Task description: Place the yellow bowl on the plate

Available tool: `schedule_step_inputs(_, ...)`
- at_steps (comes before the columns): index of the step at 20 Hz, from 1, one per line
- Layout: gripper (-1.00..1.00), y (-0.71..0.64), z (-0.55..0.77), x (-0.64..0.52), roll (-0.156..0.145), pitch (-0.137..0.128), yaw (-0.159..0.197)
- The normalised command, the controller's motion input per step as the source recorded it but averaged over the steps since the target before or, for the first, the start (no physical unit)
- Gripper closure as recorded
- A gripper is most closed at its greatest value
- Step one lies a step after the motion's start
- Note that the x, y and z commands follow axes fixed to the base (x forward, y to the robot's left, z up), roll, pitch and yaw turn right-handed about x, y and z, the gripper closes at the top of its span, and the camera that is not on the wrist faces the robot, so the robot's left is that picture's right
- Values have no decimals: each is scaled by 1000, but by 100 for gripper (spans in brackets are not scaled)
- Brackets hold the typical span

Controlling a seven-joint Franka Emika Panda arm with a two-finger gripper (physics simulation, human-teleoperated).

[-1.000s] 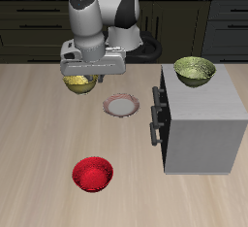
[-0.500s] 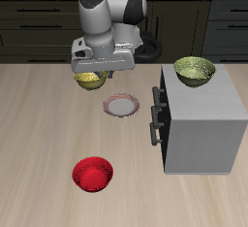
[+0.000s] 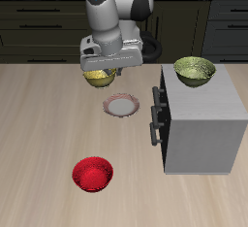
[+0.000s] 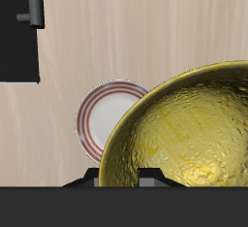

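Sliding across from where it hung a second ago, the gripper (image 3: 105,68) carried the yellow bowl (image 3: 98,77) clamped by its rim, lifted off the tabletop (image 3: 39,124); the plate (image 3: 122,106) lay just ahead, nearer the front edge, not yet underneath.

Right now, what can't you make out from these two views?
- Exterior view: end effector fingertips, hidden behind the yellow bowl and the hand's body.
- Wrist view: bowl cut off by the frame edge; it also hides part of the plate.
- Bowl's height above the plate: unclear.
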Motion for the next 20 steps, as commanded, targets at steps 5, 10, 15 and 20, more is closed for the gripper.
schedule_step_inputs(5,100,125,105,177,33,-19,17)
schedule_step_inputs(10,100,75,18,142,28,-9,7)
schedule_step_inputs(15,100,62,-47,76,8,6,-12)
schedule_step_inputs(20,100,-38,-202,99,-15,29,-3)
